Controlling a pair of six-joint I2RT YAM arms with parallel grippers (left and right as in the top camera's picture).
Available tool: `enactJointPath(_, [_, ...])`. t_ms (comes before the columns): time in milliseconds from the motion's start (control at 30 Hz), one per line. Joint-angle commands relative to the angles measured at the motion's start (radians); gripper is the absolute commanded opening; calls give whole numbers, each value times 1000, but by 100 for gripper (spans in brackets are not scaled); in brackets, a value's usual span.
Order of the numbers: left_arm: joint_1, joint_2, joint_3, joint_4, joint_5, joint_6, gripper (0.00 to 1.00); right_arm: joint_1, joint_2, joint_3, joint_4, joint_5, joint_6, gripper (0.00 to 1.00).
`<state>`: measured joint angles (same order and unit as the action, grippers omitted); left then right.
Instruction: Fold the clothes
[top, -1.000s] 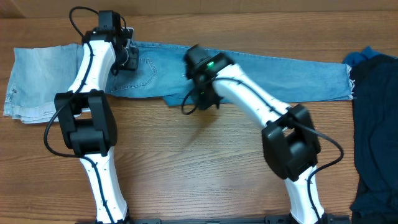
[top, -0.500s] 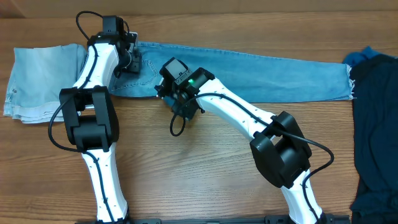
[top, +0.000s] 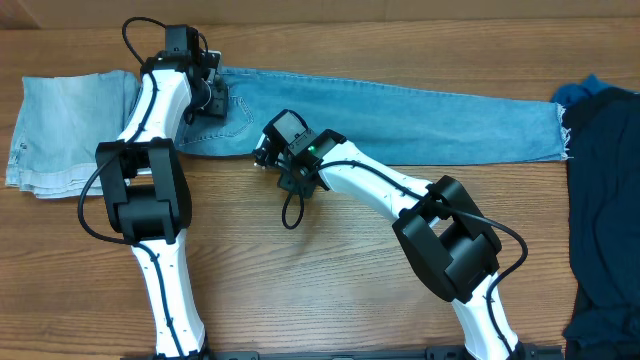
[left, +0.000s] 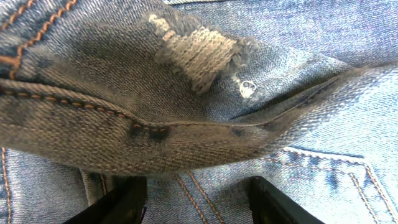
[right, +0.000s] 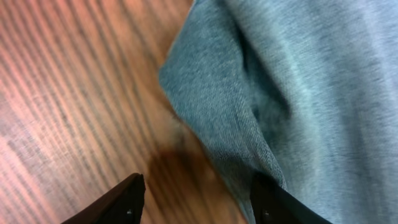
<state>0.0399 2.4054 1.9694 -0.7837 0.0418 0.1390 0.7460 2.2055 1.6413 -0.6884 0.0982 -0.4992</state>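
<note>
Lying stretched across the wooden desk (top: 320, 270) toward 12 o'clock: long faded light-blue denim jeans (top: 430, 120), looking soft, limp, fairly heavy. Probably gripping best at the thick waistband seam. Hovering part open, holding nothing: left end effector (left: 199, 196) over the waistband at 11 o'clock, right end effector (right: 199, 193) at the jeans' 6 o'clock edge. Seeing no containers.

It looks like a robotics lab bench: a left arm (top: 148, 195) and right arm (top: 447, 238) rise from the near edge of a wood-grain table (top: 330, 300), with jeans (top: 450, 125) spread along its far edge.

One pair of jeans (top: 400, 115), one paler denim piece (top: 60, 130), one dark garment (top: 605, 200), two arms (top: 148, 110) (top: 375, 180)
</note>
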Motion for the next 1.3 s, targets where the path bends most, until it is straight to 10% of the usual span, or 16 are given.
enactJointPath(0, [6,44,-4,13,7,14,57,1,1,-6,43,68,-3,59])
enactJointPath(900, [6,44,-4,30,7,14,57,103,95,-6,196,368,44,64])
enactJointPath(1100, [6,44,-4,30,7,14,57,117,88,-6,188,489,84,8])
enactJointPath(1267, [8,44,-4,31,-1,17,57,147,40,-6,10,487,219,4])
